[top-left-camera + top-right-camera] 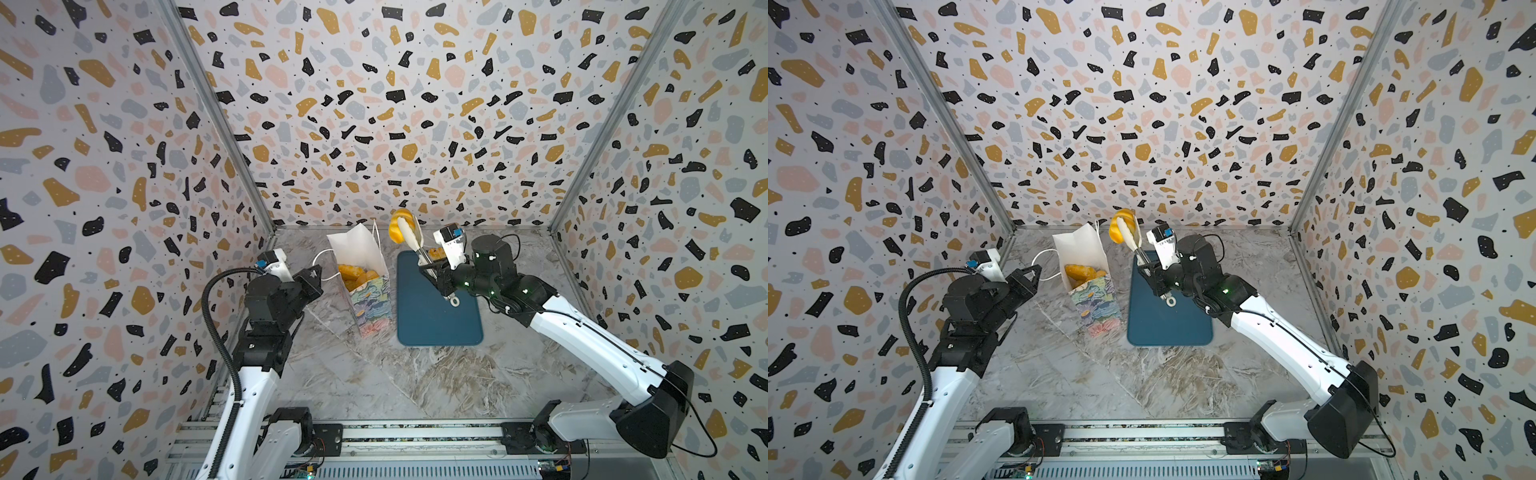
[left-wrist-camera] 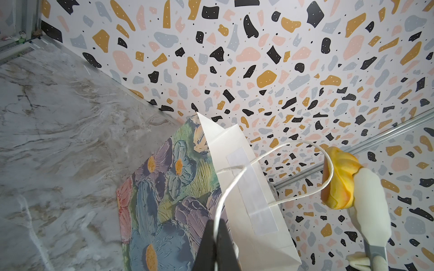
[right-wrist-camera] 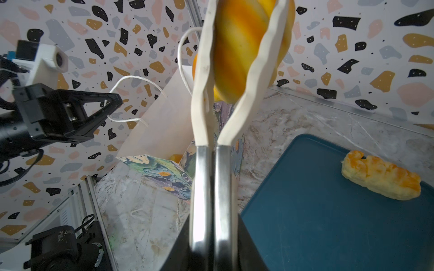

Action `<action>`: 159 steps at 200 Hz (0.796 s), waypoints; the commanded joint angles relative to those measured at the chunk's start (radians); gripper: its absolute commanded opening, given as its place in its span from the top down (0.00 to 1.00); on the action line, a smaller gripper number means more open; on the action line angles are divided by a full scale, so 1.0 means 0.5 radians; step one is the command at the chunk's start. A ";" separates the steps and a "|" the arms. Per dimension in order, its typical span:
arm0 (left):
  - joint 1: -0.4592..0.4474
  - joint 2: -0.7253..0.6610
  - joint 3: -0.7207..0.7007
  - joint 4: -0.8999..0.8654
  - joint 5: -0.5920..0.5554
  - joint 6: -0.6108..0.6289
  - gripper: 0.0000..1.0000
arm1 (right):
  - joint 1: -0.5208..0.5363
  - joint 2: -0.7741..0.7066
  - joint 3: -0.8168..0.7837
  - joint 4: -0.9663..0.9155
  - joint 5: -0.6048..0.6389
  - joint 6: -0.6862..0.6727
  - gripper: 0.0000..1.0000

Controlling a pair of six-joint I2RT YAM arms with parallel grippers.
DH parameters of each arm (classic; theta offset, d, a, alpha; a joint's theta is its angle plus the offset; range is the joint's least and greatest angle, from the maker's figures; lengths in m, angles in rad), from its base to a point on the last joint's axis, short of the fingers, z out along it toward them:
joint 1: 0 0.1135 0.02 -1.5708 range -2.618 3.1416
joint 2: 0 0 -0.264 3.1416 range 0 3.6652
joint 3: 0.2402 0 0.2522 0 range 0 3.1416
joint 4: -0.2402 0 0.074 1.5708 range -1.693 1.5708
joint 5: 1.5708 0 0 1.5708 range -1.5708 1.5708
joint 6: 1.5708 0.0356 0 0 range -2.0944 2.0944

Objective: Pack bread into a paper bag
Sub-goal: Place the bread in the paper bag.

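Paper bag [image 1: 368,291] upright mid-frame, several pieces [image 1: 357,275] inside. Left gripper [image 1: 314,273] pinches its cord handle [image 2: 237,169]. Right gripper [image 1: 430,270] squeezes tongs [image 1: 409,239] — striped roll [image 1: 399,226] aloft just right of the bag mouth. One crumb-topped piece [image 3: 380,174] left on the tray [image 1: 436,324] — nearly done, I'd judge.

- paper bag [image 1: 372,307]: white inside; outside, a painterly print of blue, purple and pink flowers with orange centres on green.
- cord handle [image 2: 231,168]: white.
- striped roll [image 3: 239,47]: golden orange with paler yellow bands.
- crumb-topped piece [image 3: 380,179]: pale yellow, mottled with orange.
- bread in the bag [image 1: 357,274]: golden orange.
- tongs [image 3: 202,176]: shiny silver arms, cream-white tips.
- tray [image 1: 436,324]: plain dark teal.
- table [image 1: 374,374]: grey-white marble with brown veins.
- walls [image 1: 374,104]: white terrazzo print with blotches of black, mustard, pink and grey-blue, plus fine black dots.
- 2 arms [image 1: 582,336]: white links, black joints.
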 commanded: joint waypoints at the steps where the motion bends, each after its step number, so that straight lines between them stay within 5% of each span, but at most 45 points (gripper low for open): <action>1: 0.006 -0.002 0.045 0.032 0.030 0.004 1.00 | 0.058 -0.089 0.147 0.128 0.019 -0.082 0.89; 159: 0.005 -0.060 0.078 -0.020 0.030 0.007 1.00 | 0.356 0.158 0.507 -0.045 0.077 -0.283 0.89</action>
